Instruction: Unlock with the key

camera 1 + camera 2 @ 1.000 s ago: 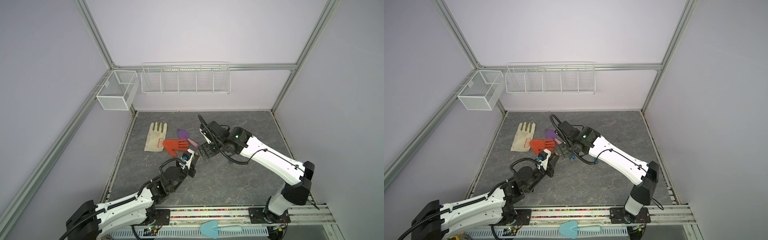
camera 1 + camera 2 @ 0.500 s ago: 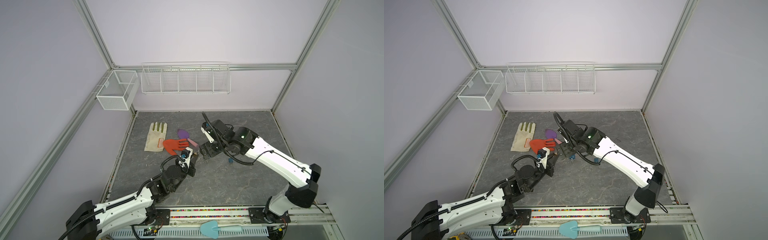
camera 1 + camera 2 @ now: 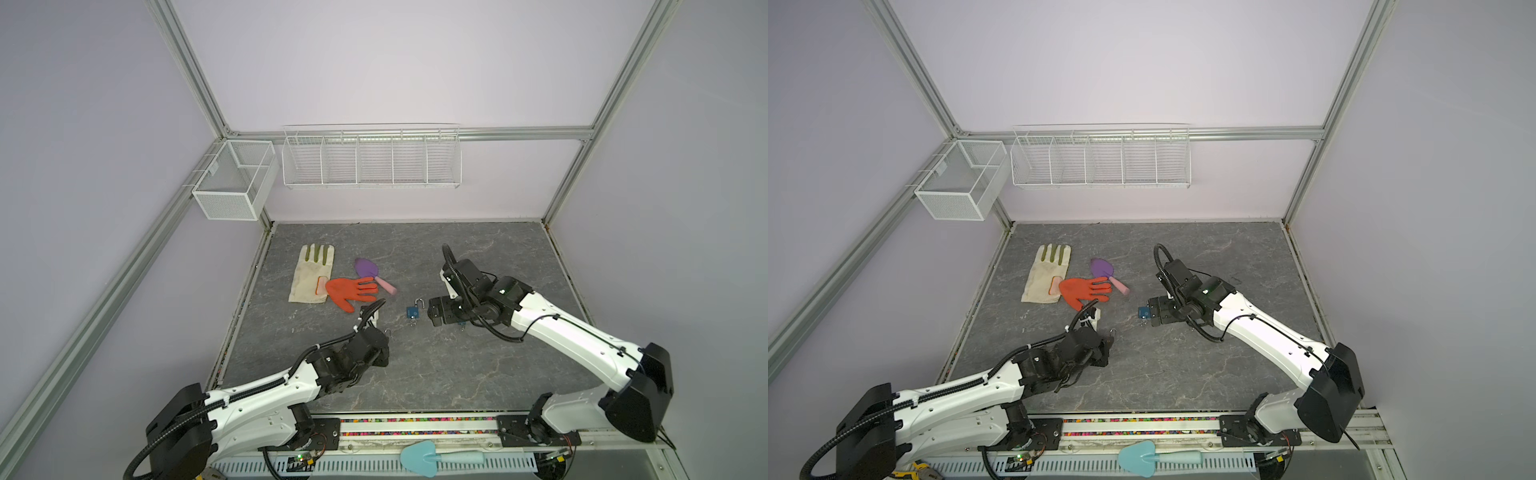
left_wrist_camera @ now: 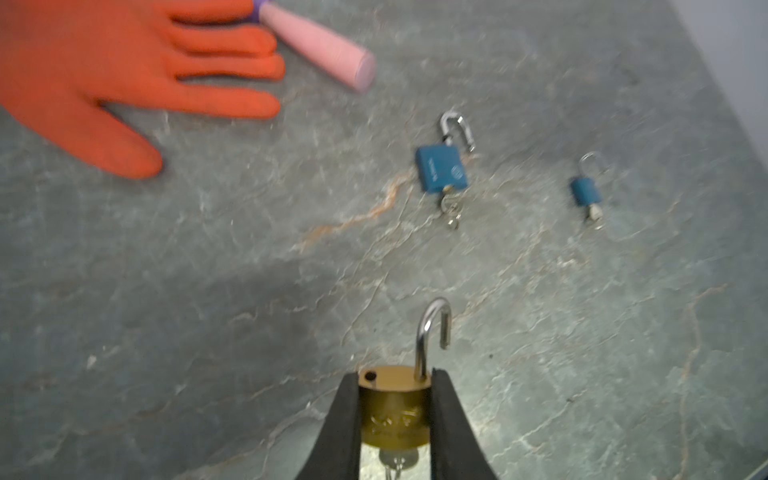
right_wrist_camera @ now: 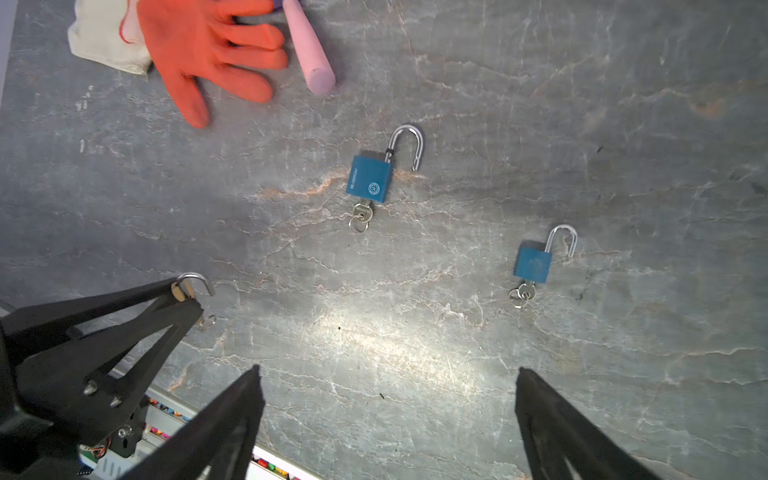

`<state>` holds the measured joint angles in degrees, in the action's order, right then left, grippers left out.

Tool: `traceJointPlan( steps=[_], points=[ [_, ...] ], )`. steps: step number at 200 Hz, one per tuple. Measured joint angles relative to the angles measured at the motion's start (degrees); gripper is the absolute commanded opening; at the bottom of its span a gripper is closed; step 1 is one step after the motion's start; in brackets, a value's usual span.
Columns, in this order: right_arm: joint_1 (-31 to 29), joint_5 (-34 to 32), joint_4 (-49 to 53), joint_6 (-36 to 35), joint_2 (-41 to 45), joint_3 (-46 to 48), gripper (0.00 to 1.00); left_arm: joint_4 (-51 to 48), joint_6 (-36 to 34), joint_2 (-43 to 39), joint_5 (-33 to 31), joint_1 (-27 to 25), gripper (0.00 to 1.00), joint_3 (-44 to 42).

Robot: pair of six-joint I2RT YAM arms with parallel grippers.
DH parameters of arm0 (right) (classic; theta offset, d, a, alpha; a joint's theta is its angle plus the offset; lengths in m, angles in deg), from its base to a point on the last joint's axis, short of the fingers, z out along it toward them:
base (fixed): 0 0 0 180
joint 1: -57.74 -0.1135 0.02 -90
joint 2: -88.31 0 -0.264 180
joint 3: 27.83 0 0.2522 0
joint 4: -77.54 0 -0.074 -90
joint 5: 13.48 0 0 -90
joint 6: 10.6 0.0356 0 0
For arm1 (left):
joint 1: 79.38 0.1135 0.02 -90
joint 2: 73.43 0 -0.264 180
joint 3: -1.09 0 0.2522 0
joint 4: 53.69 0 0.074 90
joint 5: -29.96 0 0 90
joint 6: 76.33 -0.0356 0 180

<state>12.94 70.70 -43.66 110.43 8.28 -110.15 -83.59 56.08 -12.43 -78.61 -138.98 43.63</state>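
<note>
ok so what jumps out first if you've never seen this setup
The bright orange glove on the left of the grey table, lying partly over a cream glove, catches the eye first. Close by, the left gripper is shut on a brass padlock with its shackle open. A larger blue padlock and a smaller blue padlock lie mid-table, both open with keys in them, beside the open right gripper.
</note>
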Motion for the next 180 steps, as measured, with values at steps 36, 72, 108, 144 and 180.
traceJointPlan(
  steps=[36,72,108,144,180],
  points=[
    [1.25,1.55,-3.43,1.49,-0.02,2.34,0.96,-4.98,4.96,4.98,1.05,0.37,0.00,1.55],
    [2.47,2.69,-5.46,1.97,-0.24,2.99,0.96,-8.13,7.08,9.35,1.99,2.45,0.00,3.52],
    [3.32,2.97,-6.38,1.97,-0.37,3.72,0.96,-10.14,7.78,12.11,3.43,4.52,0.00,5.49],
    [4.46,3.37,-6.47,1.97,-0.46,4.39,0.96,-11.10,8.17,14.12,4.15,5.51,0.00,5.51],
    [5.22,3.54,-6.80,1.97,-0.46,5.01,0.96,-11.85,8.17,17.27,4.83,5.70,0.00,6.84]
  ],
)
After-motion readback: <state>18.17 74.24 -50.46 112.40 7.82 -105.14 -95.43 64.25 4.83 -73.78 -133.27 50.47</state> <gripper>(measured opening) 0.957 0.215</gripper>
